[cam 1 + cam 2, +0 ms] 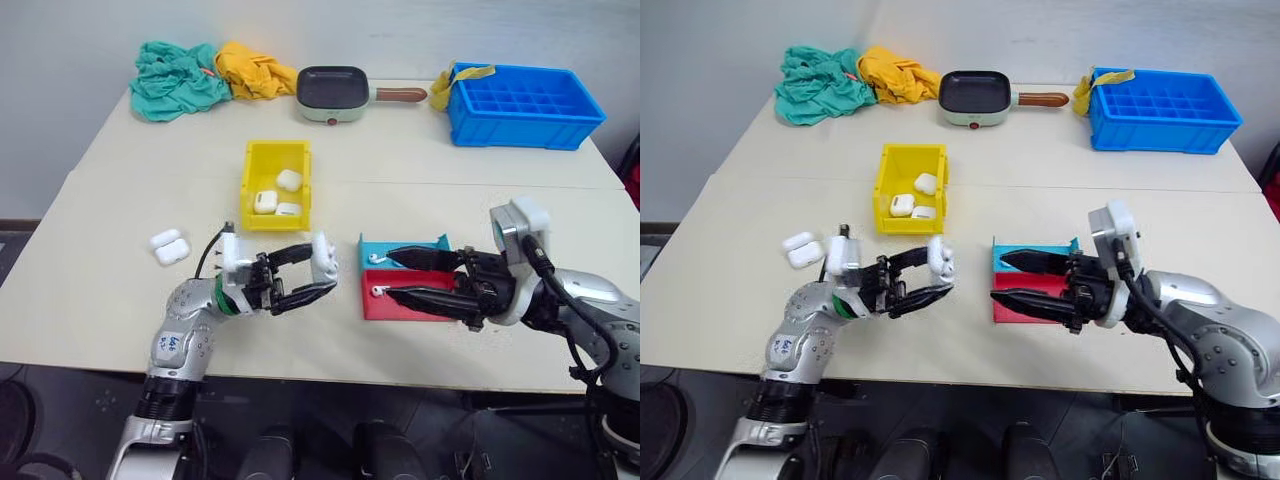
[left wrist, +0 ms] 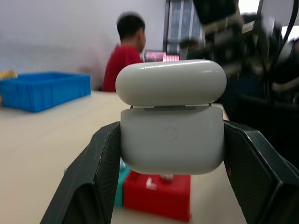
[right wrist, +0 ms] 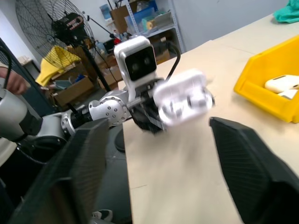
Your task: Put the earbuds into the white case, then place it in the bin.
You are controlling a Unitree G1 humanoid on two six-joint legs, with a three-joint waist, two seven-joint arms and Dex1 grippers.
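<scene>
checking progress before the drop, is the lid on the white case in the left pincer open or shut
Open, or at least not closed. In the left wrist view the white case, clamped in the left pincer, has its lid raised off the body, with a gap along the seam.

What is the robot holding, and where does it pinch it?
The left gripper holds a white case by the sides of its lower body. The right gripper holds nothing.
</scene>
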